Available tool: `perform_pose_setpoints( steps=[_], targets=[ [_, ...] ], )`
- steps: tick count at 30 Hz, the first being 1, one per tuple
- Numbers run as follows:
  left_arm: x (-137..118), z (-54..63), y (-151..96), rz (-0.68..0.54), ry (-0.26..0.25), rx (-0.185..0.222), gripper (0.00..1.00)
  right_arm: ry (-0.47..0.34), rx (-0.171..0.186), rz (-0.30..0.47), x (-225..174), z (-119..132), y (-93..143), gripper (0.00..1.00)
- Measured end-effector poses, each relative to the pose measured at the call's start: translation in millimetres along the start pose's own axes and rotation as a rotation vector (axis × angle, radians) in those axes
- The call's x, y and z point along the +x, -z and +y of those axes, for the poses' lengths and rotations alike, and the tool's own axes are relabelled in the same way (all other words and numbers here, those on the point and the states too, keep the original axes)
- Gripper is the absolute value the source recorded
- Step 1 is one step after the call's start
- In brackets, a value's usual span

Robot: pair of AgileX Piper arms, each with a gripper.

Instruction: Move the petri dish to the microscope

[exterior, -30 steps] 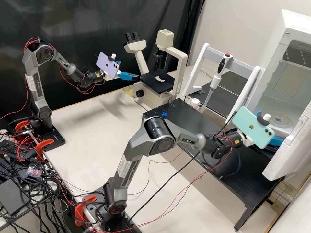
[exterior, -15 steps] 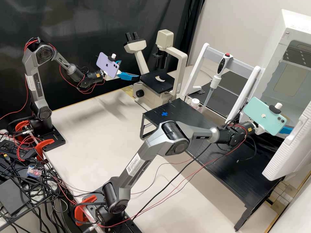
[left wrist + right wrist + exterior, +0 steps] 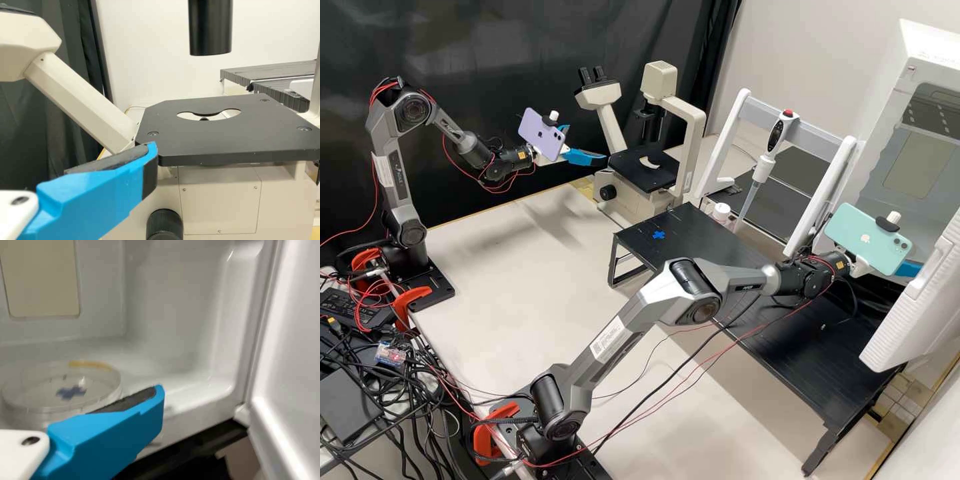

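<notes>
Petri dish (image 3: 35, 412) lies in the white box (image 3: 933, 63), with the right gripper (image 3: 908, 269) close by

The petri dish lies flat on the floor of the white box, whose door (image 3: 913, 317) stands open. It is clear and round, with an orange-yellow streak (image 3: 89, 364) on its far rim and a blue cross (image 3: 71, 392) showing through it. The right gripper reaches in at the box's open front, its fingers apart. In the right wrist view one blue finger (image 3: 110, 440), with its dark pad bare, overlaps the near side of the dish; whether the two touch, I cannot tell.

The left gripper (image 3: 588, 145) is open too, beside the microscope (image 3: 693, 127). Its tips are near a corner of the flat black stage (image 3: 235, 137), which has a rounded opening in its middle.

The microscope stands just past the far edge of the pale table (image 3: 487, 253). A long black stand (image 3: 703, 240) runs above the table's right side, with another blue cross (image 3: 659, 235) near its far left corner. Behind the stand, a pipette (image 3: 761, 168) hangs upright on a white frame (image 3: 733, 123), with a white-capped bottle (image 3: 721, 212) near its tip.
</notes>
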Motion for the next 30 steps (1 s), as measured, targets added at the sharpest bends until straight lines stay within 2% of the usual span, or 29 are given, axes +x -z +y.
perform_pose_setpoints(
  steps=[7,8,10,15,22,30],
  targets=[
    [0.0,0.0,0.0,0.0,0.0,0.0,1.0,0.004,-0.014,0.009,5.4,-3.7,-1.9,1.0],
    [0.0,0.0,0.0,0.0,0.0,0.0,1.0,0.006,-0.011,0.007,6.1,-5.1,-3.4,0.0],
    [0.0,0.0,0.0,0.0,0.0,0.0,1.0,0.01,0.008,0.01,6.4,-5.6,-3.4,0.0],
    [0.0,0.0,0.0,0.0,0.0,0.0,1.0,0.032,0.022,0.016,6.6,-8.0,-3.3,0.0],
    [0.0,0.0,0.0,0.0,0.0,0.0,1.0,0.055,0.025,0.027,8.3,-10.5,-2.9,0.0],
    [0.0,0.0,0.0,0.0,0.0,0.0,1.0,0.064,0.011,0.03,8.8,-11.6,-3.0,0.0]
  ],
)
